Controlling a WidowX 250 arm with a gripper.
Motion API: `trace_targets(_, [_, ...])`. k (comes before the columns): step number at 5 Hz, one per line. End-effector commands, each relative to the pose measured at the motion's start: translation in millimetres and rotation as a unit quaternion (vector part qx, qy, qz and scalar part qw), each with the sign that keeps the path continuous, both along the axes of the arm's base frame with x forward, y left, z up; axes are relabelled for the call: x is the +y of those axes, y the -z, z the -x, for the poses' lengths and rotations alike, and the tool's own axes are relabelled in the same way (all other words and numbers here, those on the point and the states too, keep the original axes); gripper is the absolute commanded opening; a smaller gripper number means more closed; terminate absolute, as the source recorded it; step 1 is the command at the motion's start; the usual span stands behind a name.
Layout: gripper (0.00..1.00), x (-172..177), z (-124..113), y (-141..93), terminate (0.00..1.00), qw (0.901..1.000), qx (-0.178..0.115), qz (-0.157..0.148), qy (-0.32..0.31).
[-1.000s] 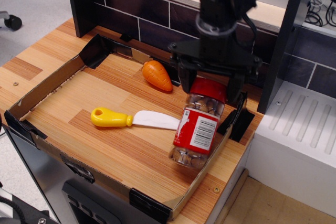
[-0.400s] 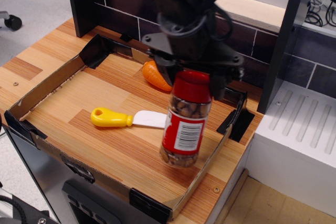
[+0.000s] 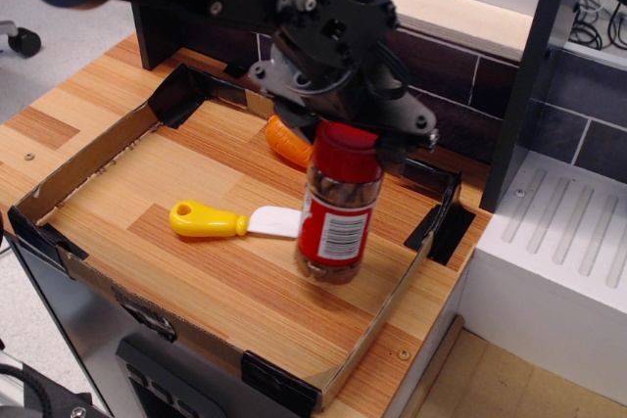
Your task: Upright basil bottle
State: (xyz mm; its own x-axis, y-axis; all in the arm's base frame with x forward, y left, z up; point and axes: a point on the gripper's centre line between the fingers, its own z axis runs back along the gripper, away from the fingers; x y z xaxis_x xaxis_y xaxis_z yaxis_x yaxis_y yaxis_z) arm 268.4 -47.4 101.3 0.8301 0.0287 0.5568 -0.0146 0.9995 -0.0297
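The basil bottle (image 3: 336,210) is a clear plastic jar with a red lid, a red-and-white label and brownish contents. It stands nearly upright in the right part of the cardboard tray, its base on or just above the floor of the tray. My black gripper (image 3: 345,139) comes down from above and is shut on the red lid. The fingertips are partly hidden by the gripper body and the lid.
A yellow-handled toy knife (image 3: 240,221) lies left of the bottle, its white blade reaching behind the jar. An orange toy carrot (image 3: 287,143) lies behind, partly hidden by the gripper. The low cardboard tray wall (image 3: 88,159) rings the area; a white rack (image 3: 563,252) is at right.
The bottle has swung from leaning on its lower end to nearly upright. The gripper, holding the lid, has moved left and slightly forward over the tray.
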Motion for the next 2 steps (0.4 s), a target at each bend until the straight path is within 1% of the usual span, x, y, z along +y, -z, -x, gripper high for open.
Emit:
trace_targets(1, [1.00, -9.0, -7.2, 3.0, 0.00, 0.9996, -0.018, 0.022, 0.001])
trace_targets(2, [1.00, -9.6, -8.4, 2.0, 0.00, 0.9991, -0.018, 0.038, -0.001])
